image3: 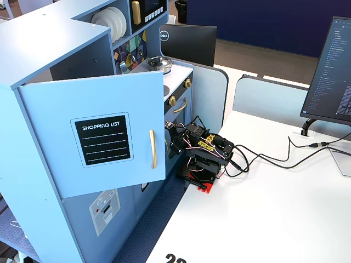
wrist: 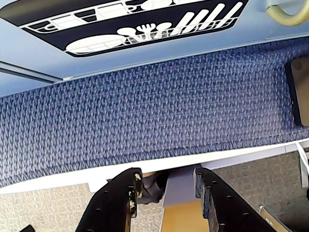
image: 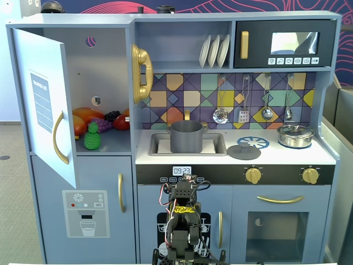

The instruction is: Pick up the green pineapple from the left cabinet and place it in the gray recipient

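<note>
The black two-finger gripper [wrist: 166, 186], slightly parted and empty, hangs folded low, the small bumpy green plastic pineapple [image: 92, 137] shelved far above it.

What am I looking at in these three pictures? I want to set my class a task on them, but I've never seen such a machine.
The machine is a small robot arm, folded up on a white table before a toy kitchen. One fixed view faces the kitchen; another looks from the side. The wrist view rides on the arm, looking down past its gripper at blue carpet. The jaws stand apart and hold nothing. The left cabinet has its door open; on its shelf sits the green pineapple among other toy fruit. The gray recipient, a pot, stands in the sink.
</note>
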Controlling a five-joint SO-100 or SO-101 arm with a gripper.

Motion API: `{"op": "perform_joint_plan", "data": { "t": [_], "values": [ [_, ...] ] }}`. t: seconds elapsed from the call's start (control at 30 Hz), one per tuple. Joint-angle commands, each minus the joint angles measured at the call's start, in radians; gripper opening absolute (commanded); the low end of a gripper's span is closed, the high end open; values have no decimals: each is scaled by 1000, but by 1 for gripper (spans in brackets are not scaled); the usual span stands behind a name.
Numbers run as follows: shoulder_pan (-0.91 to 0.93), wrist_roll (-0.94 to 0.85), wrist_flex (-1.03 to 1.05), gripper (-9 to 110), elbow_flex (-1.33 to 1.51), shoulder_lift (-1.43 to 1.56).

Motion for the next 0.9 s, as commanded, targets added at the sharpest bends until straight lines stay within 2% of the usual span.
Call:
{"op": "perform_joint_plan", "data": {
  "t": [0.0,0.3,0.43,0.5,0.57,0.7,0.8,0.87],
  "values": [
    [-94,0,172,0,0,-5],
    [-135,-5,172,1,0,-6],
    [-247,-2,104,0,-14,-15],
    [-379,51,52,0,-107,-37],
    [-549,89,-35,0,-215,-80],
    [-850,52,-324,0,-374,-172],
    [-989,57,-632,0,-471,-225],
    [-1043,-29,-773,0,-506,-249]
  ]
}}
